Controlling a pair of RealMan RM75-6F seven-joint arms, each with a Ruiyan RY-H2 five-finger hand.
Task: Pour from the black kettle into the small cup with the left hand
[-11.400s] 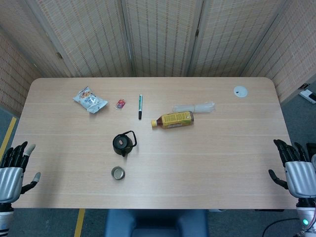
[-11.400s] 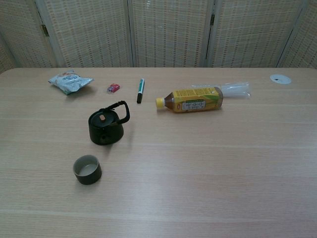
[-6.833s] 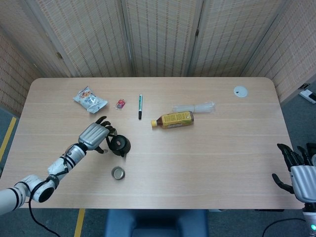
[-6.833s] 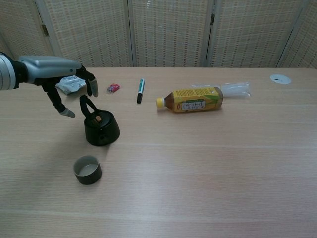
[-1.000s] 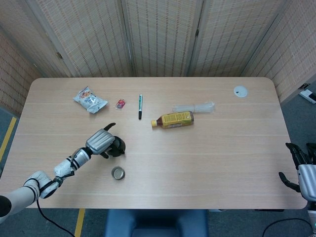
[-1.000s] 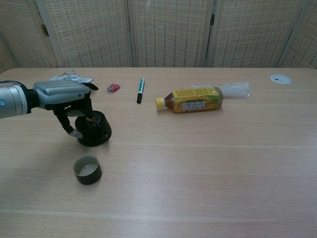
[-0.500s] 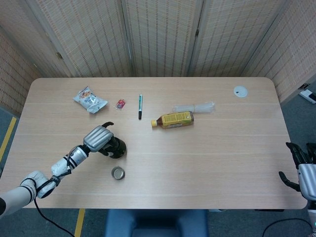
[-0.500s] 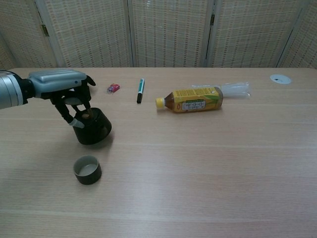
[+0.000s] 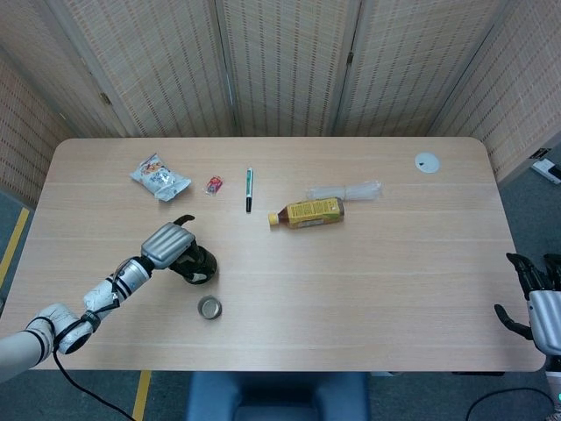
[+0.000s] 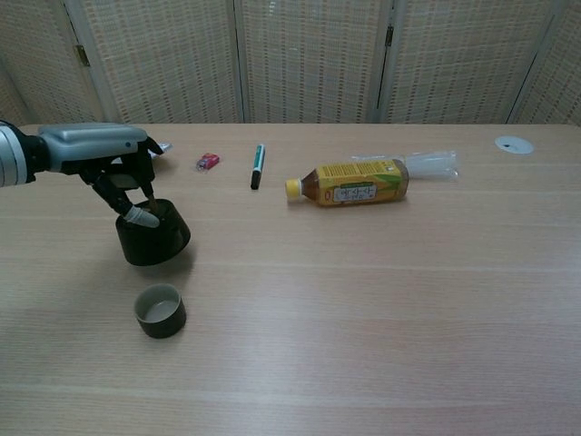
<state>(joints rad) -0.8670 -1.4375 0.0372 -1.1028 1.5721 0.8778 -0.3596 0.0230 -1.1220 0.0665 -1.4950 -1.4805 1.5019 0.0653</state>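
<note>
Left hand, fingers curled around the top of the black kettle, holds it tilted just above the bench and just behind the small cup. Right hand, fingers spread and holding nothing, sits off the bench's edge, well apart from the cup.

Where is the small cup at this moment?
The small cup stands on the table's left side in both views, just in front of the black kettle held by the left hand.
</note>
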